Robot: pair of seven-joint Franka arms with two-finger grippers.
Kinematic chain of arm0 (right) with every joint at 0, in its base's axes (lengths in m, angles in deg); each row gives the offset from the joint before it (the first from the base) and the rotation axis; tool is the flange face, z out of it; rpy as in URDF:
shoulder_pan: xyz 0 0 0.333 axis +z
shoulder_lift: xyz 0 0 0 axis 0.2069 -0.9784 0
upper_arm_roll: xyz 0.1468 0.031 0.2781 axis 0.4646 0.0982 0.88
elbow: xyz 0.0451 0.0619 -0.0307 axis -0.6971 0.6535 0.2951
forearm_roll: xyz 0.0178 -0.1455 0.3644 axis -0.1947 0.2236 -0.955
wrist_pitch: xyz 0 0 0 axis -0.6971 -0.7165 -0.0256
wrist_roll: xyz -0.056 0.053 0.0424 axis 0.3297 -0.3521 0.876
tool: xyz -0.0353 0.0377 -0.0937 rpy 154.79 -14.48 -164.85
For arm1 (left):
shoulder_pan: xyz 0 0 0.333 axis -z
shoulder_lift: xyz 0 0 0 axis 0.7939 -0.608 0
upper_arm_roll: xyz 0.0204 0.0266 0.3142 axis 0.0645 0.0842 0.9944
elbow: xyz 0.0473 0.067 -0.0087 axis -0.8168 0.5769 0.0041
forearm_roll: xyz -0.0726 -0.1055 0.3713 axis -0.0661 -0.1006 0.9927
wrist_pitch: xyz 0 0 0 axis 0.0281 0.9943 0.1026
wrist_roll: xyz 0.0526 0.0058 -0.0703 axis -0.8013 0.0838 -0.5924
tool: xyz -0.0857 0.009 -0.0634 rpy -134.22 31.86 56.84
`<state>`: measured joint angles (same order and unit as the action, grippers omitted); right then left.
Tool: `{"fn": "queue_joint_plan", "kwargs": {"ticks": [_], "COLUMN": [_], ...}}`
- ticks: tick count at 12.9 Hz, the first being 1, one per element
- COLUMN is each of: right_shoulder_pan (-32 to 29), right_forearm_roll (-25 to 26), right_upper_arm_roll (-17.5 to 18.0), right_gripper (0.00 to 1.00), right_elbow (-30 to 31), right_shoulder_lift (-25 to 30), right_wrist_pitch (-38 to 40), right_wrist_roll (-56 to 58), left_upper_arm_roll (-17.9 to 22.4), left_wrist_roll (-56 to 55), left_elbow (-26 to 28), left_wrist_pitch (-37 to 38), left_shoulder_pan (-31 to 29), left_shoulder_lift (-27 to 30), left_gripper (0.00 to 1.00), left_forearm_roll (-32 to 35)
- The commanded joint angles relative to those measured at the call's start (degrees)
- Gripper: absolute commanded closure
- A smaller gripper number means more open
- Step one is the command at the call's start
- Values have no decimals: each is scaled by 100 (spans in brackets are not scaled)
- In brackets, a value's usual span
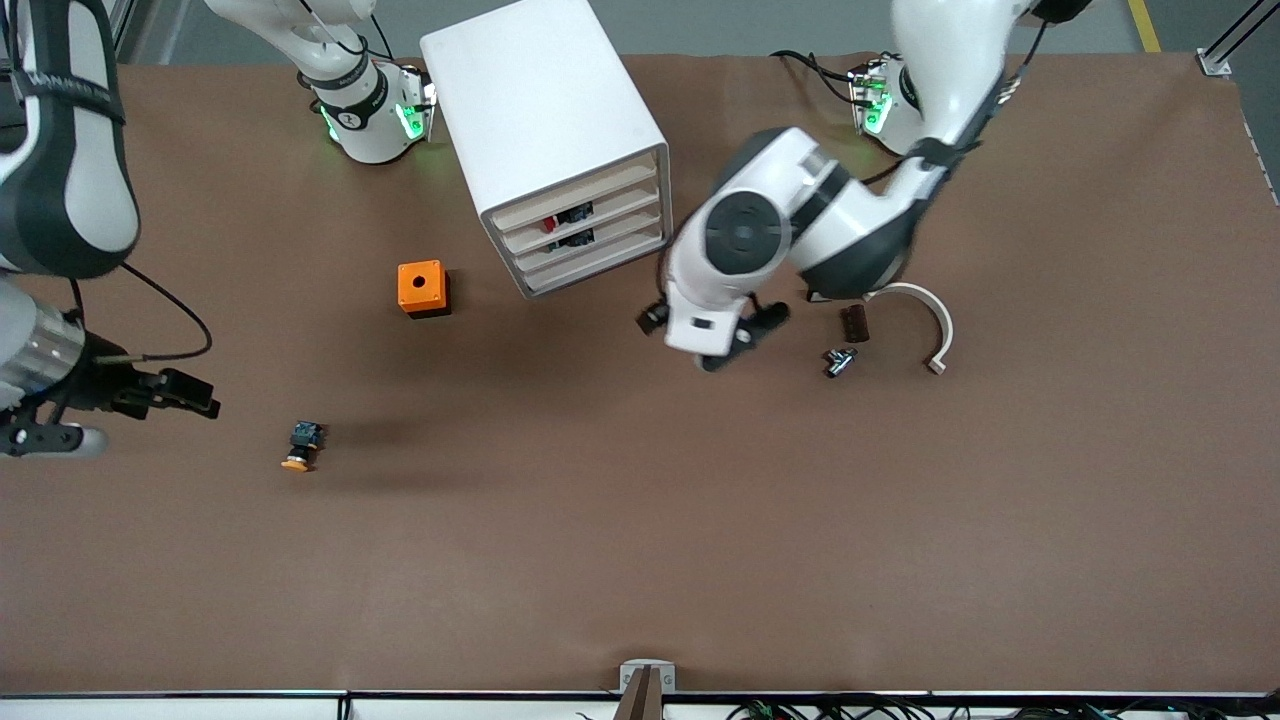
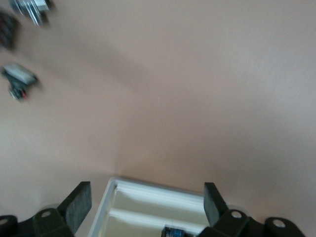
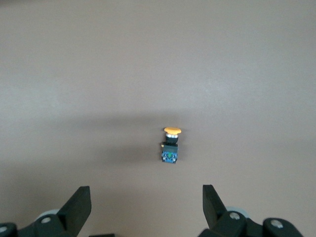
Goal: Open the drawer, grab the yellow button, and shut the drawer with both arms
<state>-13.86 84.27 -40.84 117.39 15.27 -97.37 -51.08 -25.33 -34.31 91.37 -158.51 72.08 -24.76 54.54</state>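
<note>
The button (image 1: 303, 447), with an orange cap, black body and bluish rear, lies on the bare table toward the right arm's end; it also shows in the right wrist view (image 3: 170, 146). My right gripper (image 1: 125, 420) (image 3: 146, 210) hangs open and empty above the table beside it. The white cabinet (image 1: 540, 110) stands at the middle. Its uppermost drawer (image 1: 585, 192) looks level with the three below. My left gripper (image 1: 715, 350) (image 2: 147, 207) is open and empty by the cabinet's front corner. The cabinet's white ridged corner (image 2: 148, 197) holding a small bluish part shows between its fingers.
An orange cube with a hole (image 1: 423, 288) sits beside the cabinet toward the right arm's end. Toward the left arm's end lie a white curved piece (image 1: 928, 318), a small brown piece (image 1: 855, 323) and a little metal part (image 1: 838, 360).
</note>
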Motion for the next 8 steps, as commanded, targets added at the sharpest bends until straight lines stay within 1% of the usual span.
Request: {"fn": "queue_joint_plan", "kwargs": {"ticks": [1, 2, 4, 5, 8], "right_shoulder_pan": [-107, -107, -98, -98, -124], "right_forearm_roll": [128, 137, 163, 216, 225], "right_upper_arm_roll": [102, 93, 93, 101, 102], "right_gripper": [0, 0, 0, 0, 0], "right_elbow": [217, 225, 225, 225, 295], "right_shoulder_lift": [603, 744, 1025, 1157, 1483], "right_wrist_pitch": [377, 518, 817, 914, 994], "right_wrist_roll": [-105, -166, -377, -386, -456], "left_upper_arm_roll": [-54, -63, -54, -54, -63], "left_wrist_roll": [134, 370, 1124, 1581, 3083], "left_elbow": [125, 116, 116, 116, 116], "left_wrist_pitch": [123, 307, 685, 817, 1221], "left_shoulder_pan": [-579, -816, -1020, -1229, -2116], "left_shoulder_lift": [535, 640, 1061, 1272, 1747], "left_gripper": [0, 0, 0, 0, 0], "left_forearm_roll": [254, 358, 613, 736, 755]}}
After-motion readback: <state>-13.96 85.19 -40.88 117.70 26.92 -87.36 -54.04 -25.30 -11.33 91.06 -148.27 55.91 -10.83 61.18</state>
